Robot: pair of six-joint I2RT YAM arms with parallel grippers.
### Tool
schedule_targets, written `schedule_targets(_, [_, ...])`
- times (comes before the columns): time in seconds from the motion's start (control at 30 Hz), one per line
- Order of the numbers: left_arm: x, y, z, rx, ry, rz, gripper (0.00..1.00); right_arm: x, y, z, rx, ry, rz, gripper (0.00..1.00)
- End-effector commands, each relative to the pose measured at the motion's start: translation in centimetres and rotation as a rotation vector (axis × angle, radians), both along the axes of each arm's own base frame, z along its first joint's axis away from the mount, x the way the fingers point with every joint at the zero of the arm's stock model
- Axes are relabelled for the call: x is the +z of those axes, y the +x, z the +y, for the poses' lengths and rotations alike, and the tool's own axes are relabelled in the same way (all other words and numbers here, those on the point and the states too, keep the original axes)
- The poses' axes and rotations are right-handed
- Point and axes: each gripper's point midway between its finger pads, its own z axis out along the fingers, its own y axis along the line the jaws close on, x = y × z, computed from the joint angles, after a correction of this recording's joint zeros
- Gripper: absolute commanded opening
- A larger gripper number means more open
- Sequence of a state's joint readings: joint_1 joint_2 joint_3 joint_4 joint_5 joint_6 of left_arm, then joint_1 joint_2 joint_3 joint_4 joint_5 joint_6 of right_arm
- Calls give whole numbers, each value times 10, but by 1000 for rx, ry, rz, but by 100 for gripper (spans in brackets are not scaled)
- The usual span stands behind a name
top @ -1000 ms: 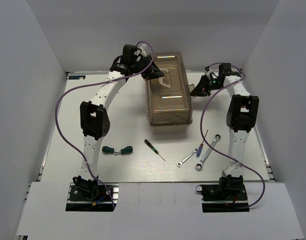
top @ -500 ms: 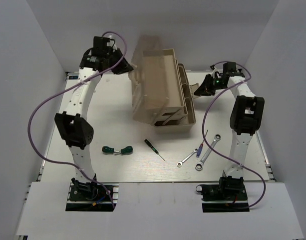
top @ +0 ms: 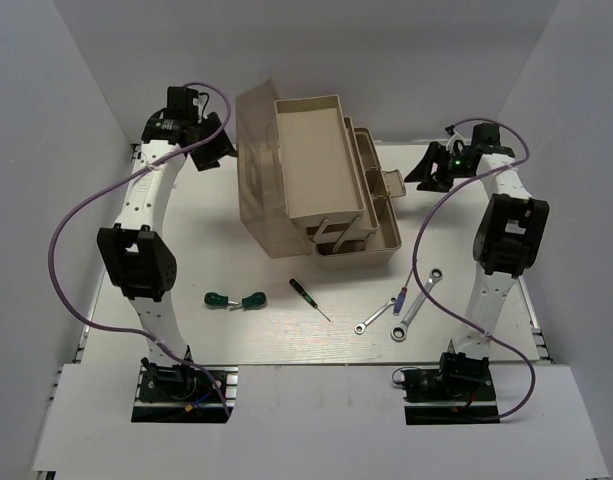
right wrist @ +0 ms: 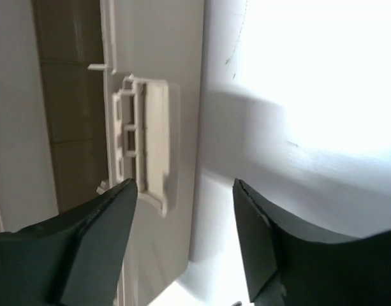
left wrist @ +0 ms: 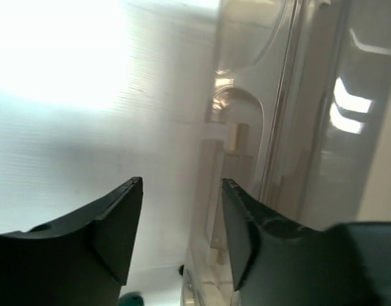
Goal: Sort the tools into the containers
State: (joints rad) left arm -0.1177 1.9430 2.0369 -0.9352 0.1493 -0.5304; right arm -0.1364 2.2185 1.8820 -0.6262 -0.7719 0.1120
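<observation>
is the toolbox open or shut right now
Open: the toolbox has its lid swung to the left and its trays fanned out.

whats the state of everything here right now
beige plastic toolbox: open, trays folded out
translucent brown lid: swung up to the left
left gripper: open, holding nothing
right gripper: open, holding nothing
two green-handled screwdrivers: lying on white table, unsorted
slim black-handled screwdriver: lying on table, unsorted
red and blue-handled screwdriver: lying on table, unsorted
two silver wrenches: lying on table, unsorted
</observation>
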Motion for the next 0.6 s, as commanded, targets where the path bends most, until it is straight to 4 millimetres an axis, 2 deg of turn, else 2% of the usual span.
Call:
schedule_targets(0.0, [47,-9,21,59,44,-93,65,54,-12,-3,40,-5,-133,69])
schedule_targets(0.03, [48,-12,27,85,68,-92,65,54,-17,-11,31,-12,-120,69])
schedule_targets(0.1, [49,-21,46,136,100,-78,67,53,-34,-14,59,-40,-129,72])
schedule_targets(0.13, [62,-29,54,169,125,-107,67,50,-39,-21,49,-69,-113,72])
schedule_targets(0.17, [58,-36,63,193,142,-90,67,41,-49,-24,53,-81,-87,75])
schedule_targets(0.2, [63,-41,67,208,155,-100,67,48,-57,-27,79,-118,-115,76])
schedule_targets(0.23, [66,-45,77,240,174,-108,67,45,-63,-33,92,-154,-120,78])
schedule_targets(0.27, [75,-56,80,251,179,-127,67,35,-74,-33,104,-161,-90,78])
schedule_targets(0.3, [79,-61,82,259,184,-135,65,41,-85,-34,133,-181,-106,78])
schedule_targets(0.33, [79,-67,85,272,197,-132,63,40,-91,-35,162,-204,-124,76])
schedule_targets(0.37, [94,-75,87,260,208,-170,62,38,-100,-39,194,-239,-143,76])
schedule_targets(0.4, [96,-81,89,256,226,-177,60,35,-114,-37,220,-247,-136,74])
schedule_targets(0.43, [98,-87,92,252,244,-178,57,32,-124,-38,270,-265,-158,74])
schedule_targets(0.47, [106,-94,90,216,274,-205,49,34,-136,-35,351,-280,-227,69])
schedule_targets(0.5, [122,-107,91,206,298,-250,45,40,-152,-33,394,-280,-249,69])
schedule_targets(0.53, [128,-113,87,163,299,-279,40,32,-162,-31,568,-320,-404,67])
schedule_targets(0.57, [135,-118,83,93,324,-318,30,32,-189,-24,640,-287,-432,65])
